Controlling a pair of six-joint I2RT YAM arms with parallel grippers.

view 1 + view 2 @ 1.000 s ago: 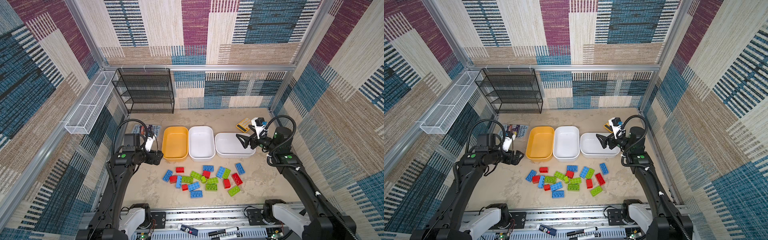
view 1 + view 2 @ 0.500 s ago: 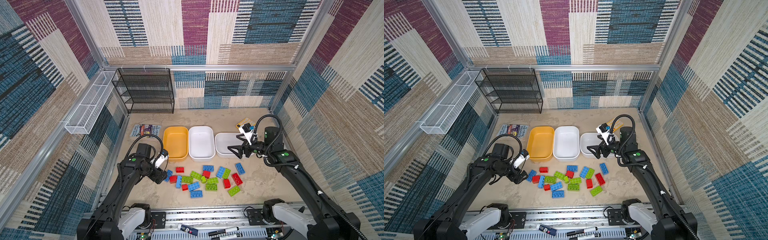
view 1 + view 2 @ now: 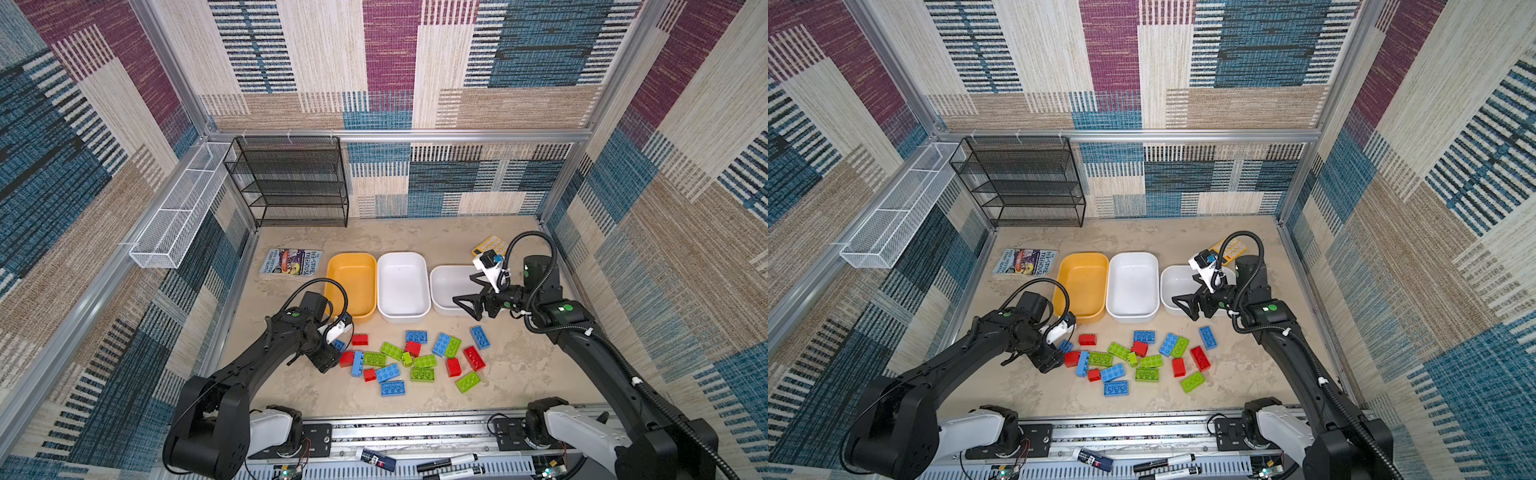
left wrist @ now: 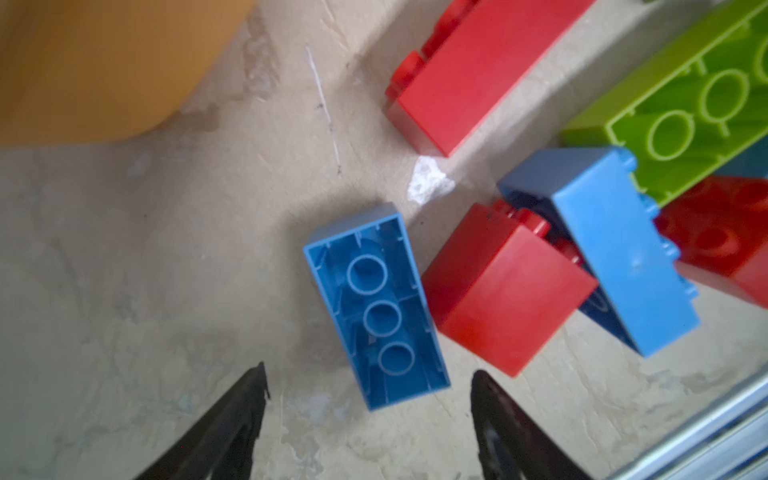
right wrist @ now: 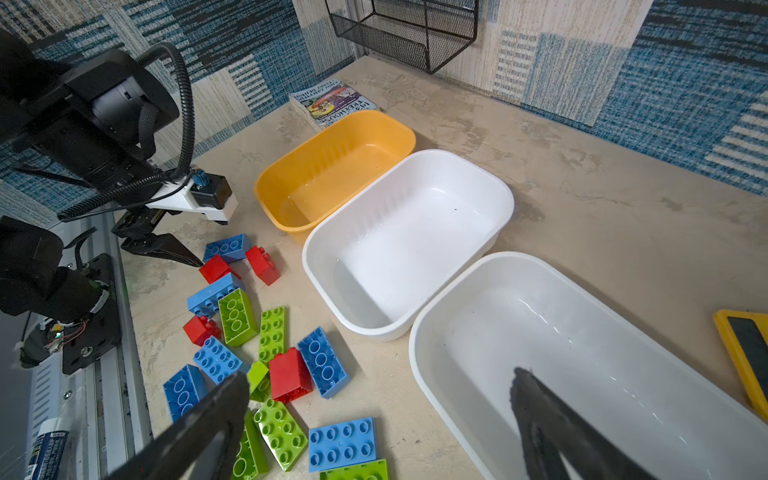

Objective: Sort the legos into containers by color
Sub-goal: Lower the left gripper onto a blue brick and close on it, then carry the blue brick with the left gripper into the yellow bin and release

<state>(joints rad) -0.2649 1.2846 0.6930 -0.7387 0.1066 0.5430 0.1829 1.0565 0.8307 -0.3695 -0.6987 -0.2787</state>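
Top views, legos: I see red, blue and green bricks scattered on the table in the lower middle of both top views, just below the row of tubs.
Top views, tubs: the yellow tub, middle white tub and right white tub sit side by side at centre frame.
Top views, left gripper: it is down low at the left edge of the pile, right at a blue brick. From up here I cannot tell its spread.
Top views, right gripper: it is spread wide and holds nothing, over the lower left corner of the right white tub.
Left wrist, left gripper: the two fingers stand apart at the bottom of the frame. The near end of the blue brick lies between the tips, with a gap on each side.
Left wrist, blue brick: it lies hollow side up at centre frame, just beside a red brick on its right. The yellow tub is a blur at upper left.
Right wrist, right gripper: I read it as wide with nothing between the fingers. One finger is over the legos at lower left, the other over the right white tub at lower right.
Right wrist, surroundings: a calculator shows at the right edge, and a book at the top beyond the yellow tub.
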